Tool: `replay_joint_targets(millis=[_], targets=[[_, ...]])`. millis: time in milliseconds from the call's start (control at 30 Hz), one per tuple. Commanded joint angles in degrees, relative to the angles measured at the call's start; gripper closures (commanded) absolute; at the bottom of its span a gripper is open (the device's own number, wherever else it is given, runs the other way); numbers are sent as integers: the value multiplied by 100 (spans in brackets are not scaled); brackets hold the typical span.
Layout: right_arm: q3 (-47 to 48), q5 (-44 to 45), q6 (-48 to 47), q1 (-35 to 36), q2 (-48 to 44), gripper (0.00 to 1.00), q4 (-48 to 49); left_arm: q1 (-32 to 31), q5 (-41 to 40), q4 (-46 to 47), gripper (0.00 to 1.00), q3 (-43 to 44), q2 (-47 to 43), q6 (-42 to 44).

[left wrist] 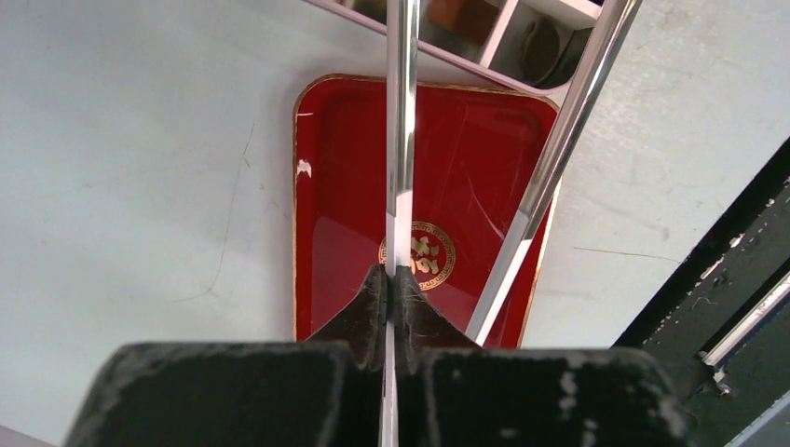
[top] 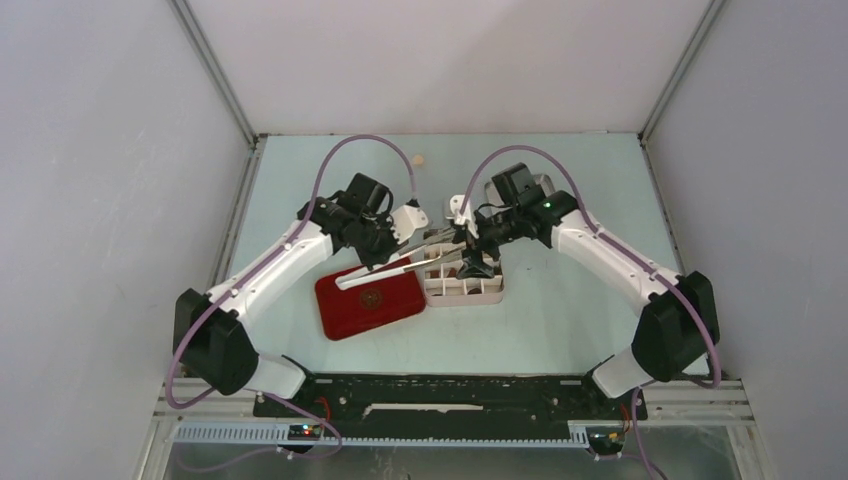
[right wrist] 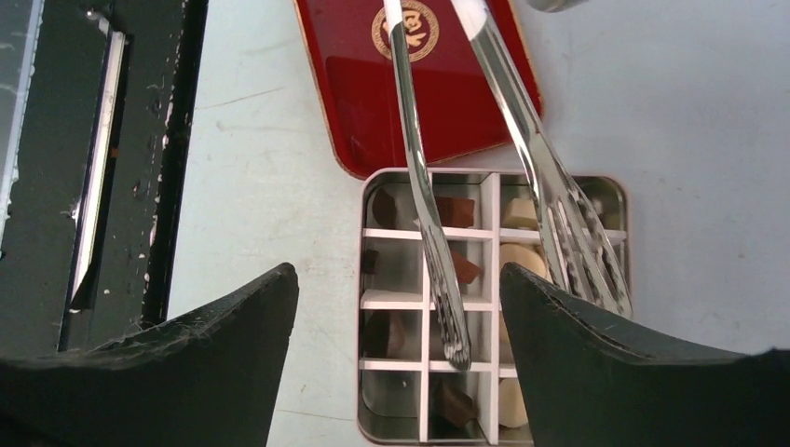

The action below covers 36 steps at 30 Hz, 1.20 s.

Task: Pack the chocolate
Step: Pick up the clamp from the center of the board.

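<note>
Dark brown and cream chocolate pieces [right wrist: 458,212] lie in the cells of a white divided box [right wrist: 484,174] [top: 487,291]. My left gripper [left wrist: 392,279] [top: 385,245] is shut on one arm of metal tongs [left wrist: 401,140] [top: 372,274]. The tongs reach across the red tray [left wrist: 335,186] to the box, and their tips [right wrist: 454,335] hang spread over the cells with nothing between them. My right gripper [right wrist: 399,307] [top: 475,262] stands open well above the box, its fingers on either side of the near cells, holding nothing. A brown piece [left wrist: 461,14] shows in the left wrist view.
The red tray [top: 370,300] with a gold emblem lies left of the box, touching it. A small cream bit [top: 419,159] sits alone at the far side of the table. The black base rail [right wrist: 93,140] runs along the near edge.
</note>
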Motion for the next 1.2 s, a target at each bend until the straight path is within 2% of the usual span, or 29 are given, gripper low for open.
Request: replay_joint_targets(millis=[0,133,267,367,400,500,600,667,767,833,967,1167], targets=[[30,96,-100,119,272,23,39,-48,300,76,100,365,-147,95],[29,119,-69,116,404,48,6,-44,293,36,100,394,-158,145],[28,150,-37,122,454,82,44,-48,337,-26,100,417,-158,222],[28,160,-9,122,486,99,75,-45,433,-92,100,461,-168,288],[28,149,-4,122,493,100,72,-48,453,-89,97,464,-179,299],[30,16,-84,76,490,100,-10,90,701,168,64,402,-374,120],[28,-439,-45,-156,467,100,-54,609,1560,779,38,136,-750,-509],[31,-894,35,-394,443,100,-68,1068,2346,1329,28,-149,-963,-992],[28,-1709,126,-793,406,100,-144,1578,3457,2111,25,-646,-1040,-1490],[28,-2048,93,-948,389,100,-243,1630,3728,2574,3,-968,-1069,-1572],[29,-2386,97,-1043,386,100,-312,1610,3987,2968,0,-1143,-900,-1657],[31,-2704,225,-1076,354,100,-222,1489,3986,2817,0,-996,-523,-1294]])
